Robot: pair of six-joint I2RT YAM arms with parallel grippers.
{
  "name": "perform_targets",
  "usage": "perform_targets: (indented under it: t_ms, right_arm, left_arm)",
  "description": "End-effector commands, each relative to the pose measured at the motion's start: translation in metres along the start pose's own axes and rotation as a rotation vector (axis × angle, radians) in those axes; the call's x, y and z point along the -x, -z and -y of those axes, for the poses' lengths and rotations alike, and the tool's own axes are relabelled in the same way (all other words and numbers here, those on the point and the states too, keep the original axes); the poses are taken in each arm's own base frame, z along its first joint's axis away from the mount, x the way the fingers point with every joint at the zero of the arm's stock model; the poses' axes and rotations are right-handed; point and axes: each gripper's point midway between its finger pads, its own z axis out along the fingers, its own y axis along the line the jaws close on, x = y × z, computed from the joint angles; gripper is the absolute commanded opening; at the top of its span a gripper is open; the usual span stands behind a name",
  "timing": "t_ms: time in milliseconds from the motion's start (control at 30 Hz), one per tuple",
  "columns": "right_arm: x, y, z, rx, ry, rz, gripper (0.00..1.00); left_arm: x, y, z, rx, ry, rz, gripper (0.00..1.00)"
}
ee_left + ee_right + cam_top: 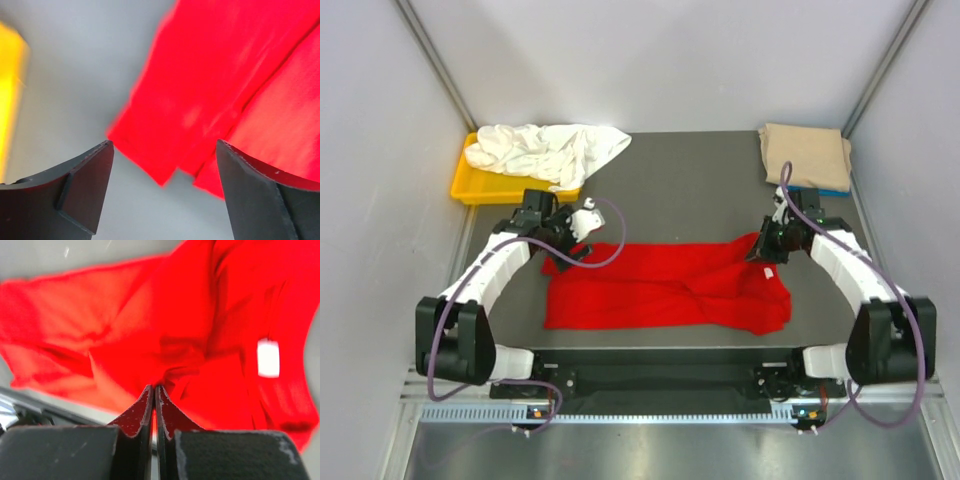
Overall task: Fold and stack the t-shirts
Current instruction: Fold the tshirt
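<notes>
Looking through the left wrist view, you see your left fingers point(85, 185) spread wide with nothing held between them. The near corner of the red t-shirt point(225, 80) lies on the table point(75, 65) just ahead of the gap, clear of both pads. A blurred yellow tray point(10, 85) sits at the far left of that view.

Your right fingers point(135, 417) are pressed together. Red cloth bunches up right at their tips, so they seem to be pinching a fold of the red t-shirt, though the contact itself is hidden behind the tips. The shirt's small white label point(268, 357) sits off to the right of them.

From the top view, the red t-shirt stretches across the near half of the table, between the two arms. Its left edge is under your left fingers, and its upper right corner is drawn up toward your right fingers. The right part is crumpled and doubled over, while the left part lies flatter.

Farther back, a white t-shirt point(545, 150) is heaped loosely over the yellow tray at the far left corner. A folded tan t-shirt point(805, 150) rests at the far right corner, with a sliver of a blue one point(820, 190) showing beneath its near edge.
</notes>
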Motion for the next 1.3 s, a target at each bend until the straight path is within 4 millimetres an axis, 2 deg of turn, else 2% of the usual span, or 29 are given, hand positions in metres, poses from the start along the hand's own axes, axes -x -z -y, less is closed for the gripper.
perform_targets:
  t_ms: [0, 33, 67, 100, 133, 167, 200, 233, 267, 300, 333, 400, 433, 467, 500, 533, 567, 600, 633, 667, 700, 733, 767, 833, 900, 967, 1133, 1267]
  right_arm:
    - [0.057, -0.022, -0.008, 0.047, -0.023, 0.118, 0.0]
    - [0.059, -0.035, -0.002, 0.042, -0.049, 0.09, 0.0]
    - [0.064, -0.04, -0.001, 0.04, -0.067, 0.092, 0.0]
    - [0.074, -0.044, -0.001, 0.041, -0.072, 0.107, 0.0]
    - [0.076, -0.054, 0.005, 0.024, -0.09, 0.092, 0.0]
    - [0.078, -0.058, 0.006, 0.019, -0.103, 0.092, 0.0]
    - [0.085, -0.06, 0.006, 0.02, -0.108, 0.109, 0.01]
    - [0.087, -0.065, 0.011, 0.008, -0.121, 0.107, 0.09]
    - [0.089, -0.068, 0.011, 0.01, -0.129, 0.109, 0.33]
    - [0.095, -0.068, 0.01, 0.013, -0.124, 0.121, 0.38]
    - [0.098, -0.067, 0.012, 0.006, -0.119, 0.128, 0.4]
    - [0.106, -0.058, 0.016, -0.029, -0.077, 0.142, 0.47]
    - [0.113, -0.048, 0.026, -0.091, -0.058, 0.175, 0.48]
    - [0.114, -0.042, 0.034, -0.131, -0.006, 0.179, 0.49]
    - [0.106, -0.038, 0.041, -0.165, 0.007, 0.154, 0.47]
    - [0.104, -0.032, 0.043, -0.177, 0.032, 0.162, 0.42]
    - [0.098, -0.03, 0.044, -0.171, 0.067, 0.151, 0.31]
    - [0.083, -0.034, 0.047, -0.166, 0.066, 0.121, 0.28]
    - [0.078, -0.033, 0.045, -0.147, 0.064, 0.115, 0.25]
    - [0.072, -0.035, 0.046, -0.139, 0.06, 0.104, 0.24]
    - [0.065, -0.039, 0.047, -0.128, 0.053, 0.087, 0.24]
    - [0.06, -0.043, 0.045, -0.104, 0.049, 0.066, 0.24]
    - [0.058, -0.046, 0.043, -0.088, 0.047, 0.06, 0.25]
    - [0.051, -0.053, 0.041, -0.056, 0.03, 0.032, 0.27]
    - [0.051, -0.058, 0.039, -0.033, 0.025, 0.025, 0.28]
    - [0.05, -0.063, 0.038, -0.019, 0.02, 0.017, 0.28]
    - [0.048, -0.069, 0.038, -0.008, 0.011, 0.0, 0.29]
    - [0.049, -0.076, 0.042, -0.015, 0.009, -0.014, 0.3]
  left_arm:
    - [0.093, 0.027, -0.002, 0.002, -0.058, 0.263, 0.86]
    - [0.116, 0.023, 0.014, -0.027, -0.092, 0.284, 0.84]
    - [0.133, 0.023, 0.018, -0.024, -0.119, 0.31, 0.82]
    - [0.142, 0.015, 0.028, -0.051, -0.118, 0.309, 0.81]
    - [0.163, 0.01, 0.047, -0.082, -0.166, 0.332, 0.78]
    - [0.168, 0.004, 0.052, -0.08, -0.182, 0.322, 0.77]
    - [0.172, -0.01, 0.061, -0.102, -0.204, 0.307, 0.76]
    - [0.184, -0.016, 0.077, -0.126, -0.244, 0.312, 0.75]
    - [0.188, -0.022, 0.082, -0.137, -0.253, 0.311, 0.75]
    - [0.19, -0.034, 0.089, -0.163, -0.253, 0.303, 0.74]
    - [0.2, -0.036, 0.095, -0.176, -0.255, 0.316, 0.73]
    - [0.207, -0.051, 0.107, -0.2, -0.264, 0.31, 0.68]
    - [0.223, -0.052, 0.122, -0.204, -0.303, 0.342, 0.64]
    - [0.23, -0.057, 0.13, -0.203, -0.329, 0.347, 0.63]
    - [0.232, -0.067, 0.14, -0.208, -0.36, 0.334, 0.63]
    - [0.249, -0.067, 0.162, -0.232, -0.407, 0.365, 0.62]
    - [0.256, -0.069, 0.173, -0.242, -0.431, 0.376, 0.62]
    - [0.259, -0.077, 0.185, -0.261, -0.447, 0.368, 0.62]
    - [0.274, -0.075, 0.202, -0.275, -0.48, 0.395, 0.63]
    - [0.275, -0.078, 0.212, -0.295, -0.496, 0.382, 0.63]
    - [0.27, -0.091, 0.224, -0.318, -0.512, 0.347, 0.64]
    - [0.275, -0.093, 0.239, -0.321, -0.559, 0.345, 0.64]
    - [0.271, -0.102, 0.248, -0.322, -0.586, 0.327, 0.64]
    - [0.267, -0.108, 0.266, -0.321, -0.668, 0.313, 0.65]
    - [0.263, -0.121, 0.273, -0.313, -0.71, 0.295, 0.65]
    - [0.266, -0.133, 0.271, -0.276, -0.71, 0.272, 0.65]
    - [0.284, -0.141, 0.27, -0.251, -0.712, 0.287, 0.65]
    - [0.279, -0.148, 0.269, -0.25, -0.709, 0.258, 0.64]
